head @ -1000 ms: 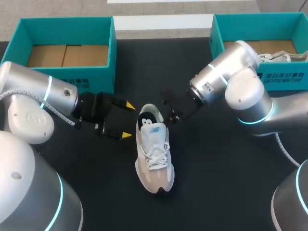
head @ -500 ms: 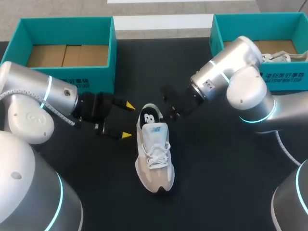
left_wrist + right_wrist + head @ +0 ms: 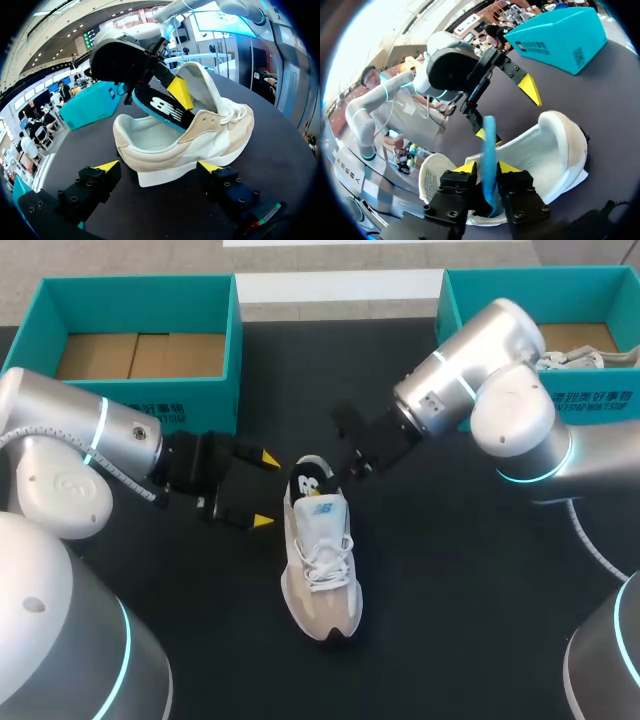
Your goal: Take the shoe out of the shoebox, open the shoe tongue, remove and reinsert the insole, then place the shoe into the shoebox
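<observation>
**Head view.** Shoe (image 3: 318, 570) on the table (image 3: 450, 620) between the arms, long axis toe toward the robot, heel away. Insole (image 3: 311, 483) juts from the heel end, slanting up toward the right gripper (image 3: 355, 455), the nearer one to it. Left gripper (image 3: 265, 490) stands spread just beside the heel.

**Left wrist view.** Left gripper (image 3: 159, 167) has its fingers wide apart and the shoe (image 3: 200, 135) lies side-on ahead of them, not clamped. Insole (image 3: 165, 107) leans out over the heel, with the right gripper (image 3: 172, 95) at its upper end.

**Right wrist view.** Right gripper (image 3: 487, 167) is closing on the edge-on insole (image 3: 489, 142), and the shoe (image 3: 555, 150) lies under and ahead of it. Left gripper (image 3: 505, 110) is beyond. The pull likely runs along the insole's length, out of the heel opening.
</observation>
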`<action>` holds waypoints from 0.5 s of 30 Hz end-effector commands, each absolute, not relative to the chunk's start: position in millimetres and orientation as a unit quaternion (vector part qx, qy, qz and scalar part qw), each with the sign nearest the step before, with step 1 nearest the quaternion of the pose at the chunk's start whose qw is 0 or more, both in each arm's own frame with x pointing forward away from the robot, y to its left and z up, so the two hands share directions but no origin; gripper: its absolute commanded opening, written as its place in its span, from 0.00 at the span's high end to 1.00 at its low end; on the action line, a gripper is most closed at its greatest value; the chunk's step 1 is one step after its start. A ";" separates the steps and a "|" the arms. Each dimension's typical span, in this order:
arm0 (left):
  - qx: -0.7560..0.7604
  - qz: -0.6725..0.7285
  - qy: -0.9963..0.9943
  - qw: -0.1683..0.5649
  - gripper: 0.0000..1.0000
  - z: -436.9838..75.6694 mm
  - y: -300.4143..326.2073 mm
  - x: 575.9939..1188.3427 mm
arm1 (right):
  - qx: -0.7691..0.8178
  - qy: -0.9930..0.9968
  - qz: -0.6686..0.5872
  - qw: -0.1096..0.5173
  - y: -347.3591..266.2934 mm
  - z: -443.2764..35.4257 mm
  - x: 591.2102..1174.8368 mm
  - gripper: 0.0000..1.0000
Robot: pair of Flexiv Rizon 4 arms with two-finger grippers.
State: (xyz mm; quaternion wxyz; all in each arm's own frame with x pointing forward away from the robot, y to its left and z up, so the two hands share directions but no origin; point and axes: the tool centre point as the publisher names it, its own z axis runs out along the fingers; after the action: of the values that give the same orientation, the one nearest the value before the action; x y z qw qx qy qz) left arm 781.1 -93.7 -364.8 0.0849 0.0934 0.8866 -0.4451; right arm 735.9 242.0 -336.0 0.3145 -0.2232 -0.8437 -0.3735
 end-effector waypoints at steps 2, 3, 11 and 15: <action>0.093 -0.443 0.887 0.085 0.00 -364.7 -94.5 780.9 | -0.252 -0.828 -0.358 0.349 244.1 -338.1 744.6 1.00; 0.093 -0.443 0.887 0.085 0.00 -364.7 -94.5 780.9 | -0.255 -0.829 -0.355 0.349 244.1 -338.0 744.6 1.00; 0.093 -0.443 0.887 0.085 0.00 -364.7 -94.5 780.9 | -0.293 -0.809 -0.322 0.396 240.5 -341.8 736.1 1.00; 0.093 -0.443 0.887 0.085 0.00 -364.7 -94.5 780.9 | -0.303 -0.804 -0.313 0.405 240.0 -340.1 735.9 1.00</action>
State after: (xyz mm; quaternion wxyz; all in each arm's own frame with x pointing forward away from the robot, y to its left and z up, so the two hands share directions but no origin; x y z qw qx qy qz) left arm 781.1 -93.7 -364.8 0.0849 0.0934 0.8865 -0.4451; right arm 734.0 238.0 -339.8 0.4032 -0.3031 -0.8023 -0.3191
